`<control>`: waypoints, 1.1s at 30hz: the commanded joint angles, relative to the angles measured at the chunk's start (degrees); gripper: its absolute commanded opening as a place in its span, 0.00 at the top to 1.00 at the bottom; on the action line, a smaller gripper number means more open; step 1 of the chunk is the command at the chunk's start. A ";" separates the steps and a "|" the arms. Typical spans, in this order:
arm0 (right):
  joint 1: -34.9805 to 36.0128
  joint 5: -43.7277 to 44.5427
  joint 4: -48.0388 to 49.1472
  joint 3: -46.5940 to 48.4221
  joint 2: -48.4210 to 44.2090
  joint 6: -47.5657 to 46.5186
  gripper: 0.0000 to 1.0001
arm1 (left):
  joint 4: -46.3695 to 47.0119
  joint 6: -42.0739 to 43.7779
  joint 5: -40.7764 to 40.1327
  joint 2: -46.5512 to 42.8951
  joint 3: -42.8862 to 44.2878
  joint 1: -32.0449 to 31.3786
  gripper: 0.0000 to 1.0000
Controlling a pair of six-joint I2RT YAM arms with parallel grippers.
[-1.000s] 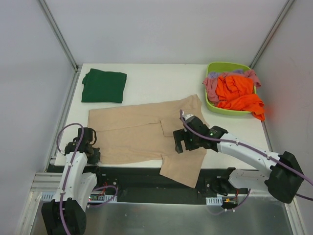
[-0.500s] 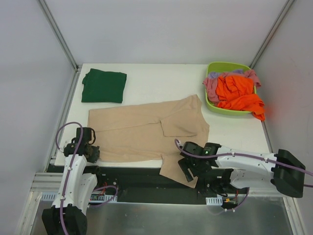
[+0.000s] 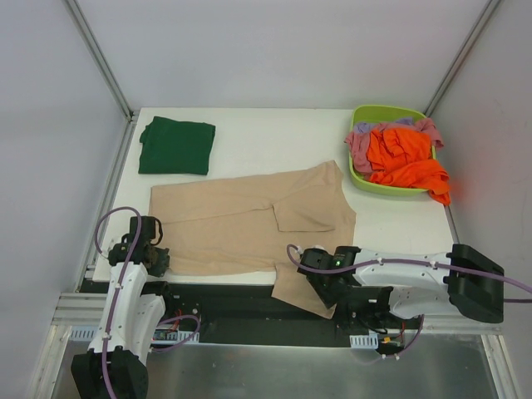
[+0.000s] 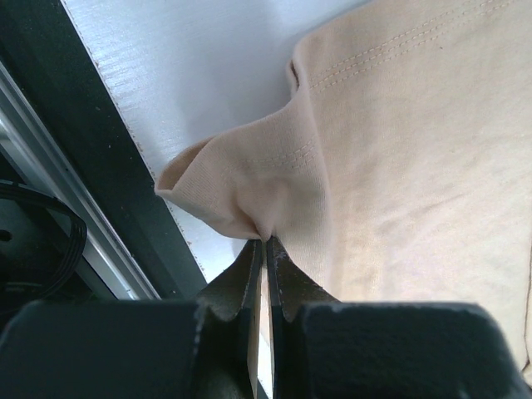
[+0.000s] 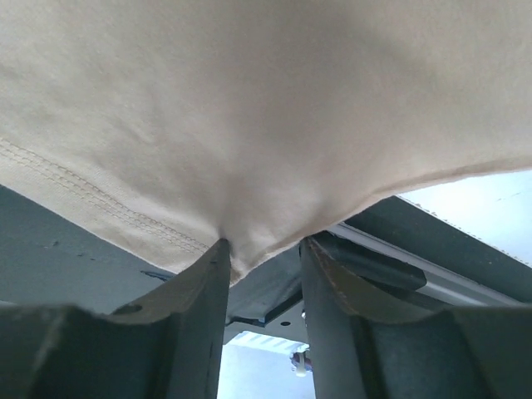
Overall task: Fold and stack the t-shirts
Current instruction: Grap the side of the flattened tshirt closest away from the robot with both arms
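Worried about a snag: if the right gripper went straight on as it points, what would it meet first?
The beige t-shirt: its overhanging hem lies at the open fingertips of the right gripper, apparently nothing between.

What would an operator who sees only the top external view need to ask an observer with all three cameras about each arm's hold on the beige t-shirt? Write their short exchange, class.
Operator: From above, the left gripper sits at the beige t-shirt's near-left corner. Is it gripping?
Observer: Yes. The left wrist view shows its jaws shut on a pinched-up fold of the hem corner.
Operator: And the right gripper, at the part hanging off the table?
Observer: The right wrist view shows its jaws apart, with the stitched hem sagging between them, not clamped.
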 commanded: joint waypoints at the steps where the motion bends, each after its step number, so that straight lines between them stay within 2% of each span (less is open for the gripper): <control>1: 1.12 -2.99 0.22 -0.86 1.84 3.96 0.67 | -0.22 0.51 -2.20 0.21 1.62 -0.63 1.00; 3: 1.20 -2.99 0.57 -0.43 2.01 4.49 0.78 | -0.22 0.42 -2.20 0.48 1.61 -0.63 1.00; 5: 1.12 -2.99 1.44 -0.07 1.84 4.76 0.83 | -0.13 0.68 -2.20 0.65 1.88 -0.63 1.00; 8: 1.12 -2.99 2.94 0.19 0.53 4.67 1.00 | -0.13 1.38 -2.29 0.65 2.05 -0.55 1.00; 11: 0.94 0.17 2.68 1.15 -1.58 3.88 1.00 | -0.13 2.00 -2.03 0.65 2.40 -0.55 1.00; 15: -1.16 -0.35 1.98 3.61 -4.22 1.86 1.00 | -0.13 2.35 -1.94 0.22 3.19 -0.55 1.00; 25: -16.09 -0.79 1.89 11.87 -7.04 -6.66 1.00 | -0.22 2.71 -1.68 1.71 6.01 -0.55 1.00; 33: -27.26 -0.96 6.01 21.36 -3.88 -11.32 1.00 | 0.74 3.14 -2.11 3.55 8.55 -0.55 1.00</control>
